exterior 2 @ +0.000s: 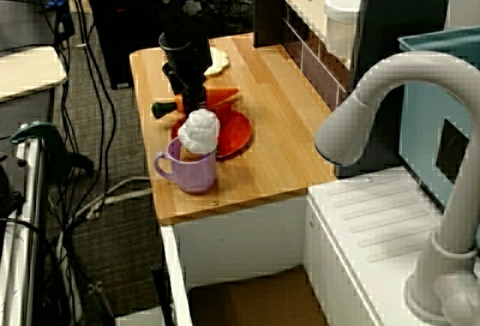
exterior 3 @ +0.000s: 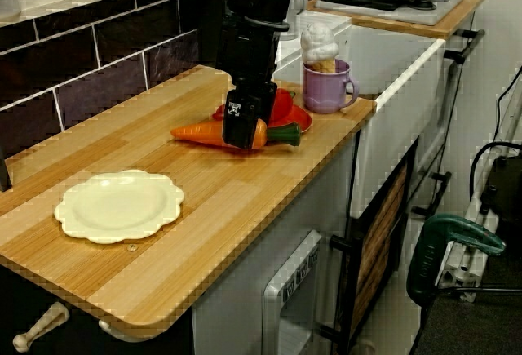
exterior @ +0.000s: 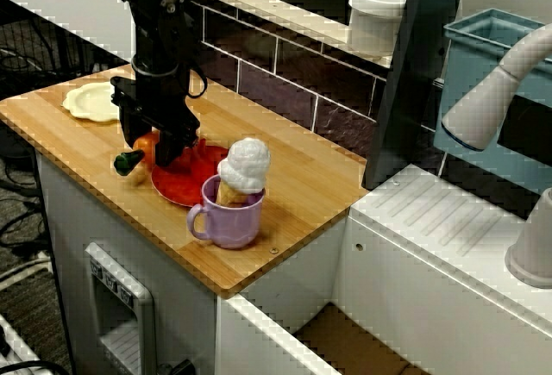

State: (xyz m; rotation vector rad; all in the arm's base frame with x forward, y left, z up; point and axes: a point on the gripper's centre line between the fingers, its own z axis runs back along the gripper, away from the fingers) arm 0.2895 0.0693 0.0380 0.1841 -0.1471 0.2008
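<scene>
My black gripper (exterior: 160,144) points straight down on an orange carrot (exterior 3: 204,133) with a green top (exterior: 128,164). The carrot lies half on the counter and half over the rim of a red plate (exterior: 185,181). In the view along the counter, one broad finger (exterior 3: 243,122) covers the carrot's middle, and orange shows on both sides of it. The fingers look closed on the carrot (exterior 2: 219,97). Just beyond the red plate (exterior 2: 234,135) stands a purple mug (exterior: 229,214) holding a toy ice cream cone (exterior: 244,166).
A cream scalloped plate (exterior 3: 119,204) lies on the wooden counter (exterior: 293,168) towards its far left end. A tiled back wall with a ledge carries a white jar (exterior: 376,15). A white sink unit with a tap (exterior 2: 375,109) adjoins the counter by the mug (exterior 2: 187,170).
</scene>
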